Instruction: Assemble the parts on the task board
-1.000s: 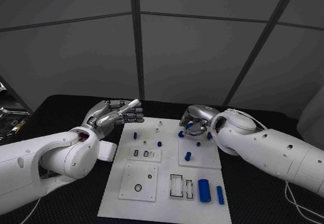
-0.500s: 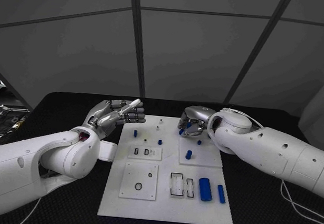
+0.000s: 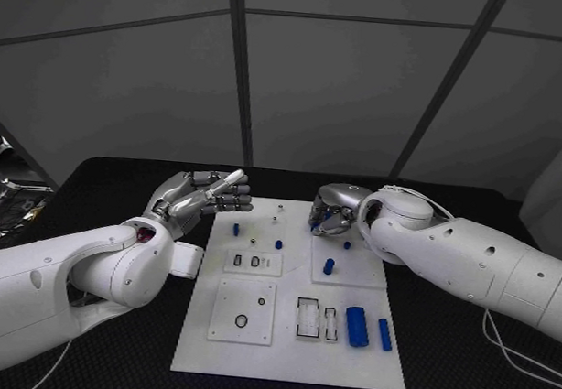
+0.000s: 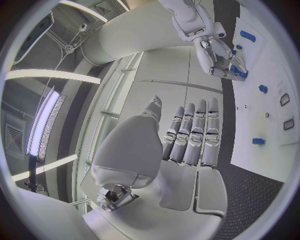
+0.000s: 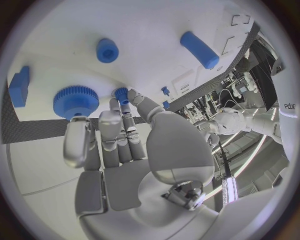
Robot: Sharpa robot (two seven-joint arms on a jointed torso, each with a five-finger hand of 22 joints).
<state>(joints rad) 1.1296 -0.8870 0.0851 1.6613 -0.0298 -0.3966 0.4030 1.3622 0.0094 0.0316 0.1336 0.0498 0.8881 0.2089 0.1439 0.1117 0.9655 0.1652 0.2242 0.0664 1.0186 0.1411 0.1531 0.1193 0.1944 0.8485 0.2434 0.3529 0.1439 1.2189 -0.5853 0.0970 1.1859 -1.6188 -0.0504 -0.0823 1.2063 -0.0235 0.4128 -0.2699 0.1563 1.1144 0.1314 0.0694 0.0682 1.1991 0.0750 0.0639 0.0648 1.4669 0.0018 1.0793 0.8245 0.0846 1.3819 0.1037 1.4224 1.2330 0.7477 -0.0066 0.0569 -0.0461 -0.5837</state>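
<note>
1. We are working at the far right corner of the task board [image 3: 287, 365], where our right robot hand [image 3: 334, 210] is reaching down with its fingers curled over the parts there.
2. In the right wrist view, a fingertip [image 5: 132, 95] is touching a small blue gear [image 5: 121, 93] just beside another blue gear [image 5: 75, 101]; whether the small gear is actually pinched we cannot tell, since the fingers are hiding the contact.
3. Our left robot hand [image 3: 202, 199] is hovering off the board's far left corner, fingers held straight and side by side, holding nothing.
4. We are judging this as a picking or seating step on that gear; the next move is calling for a firm pinch and a straight approach to its place.
5. Other parts are lying loose on the board: a large blue cylinder [image 3: 356, 326] and a thinner blue rod [image 3: 383, 334] near the right front, and small upright pegs in the middle.
6. The board is lying flat on the black counter [image 3: 465, 358], with grey panelled walls standing behind it.
</note>
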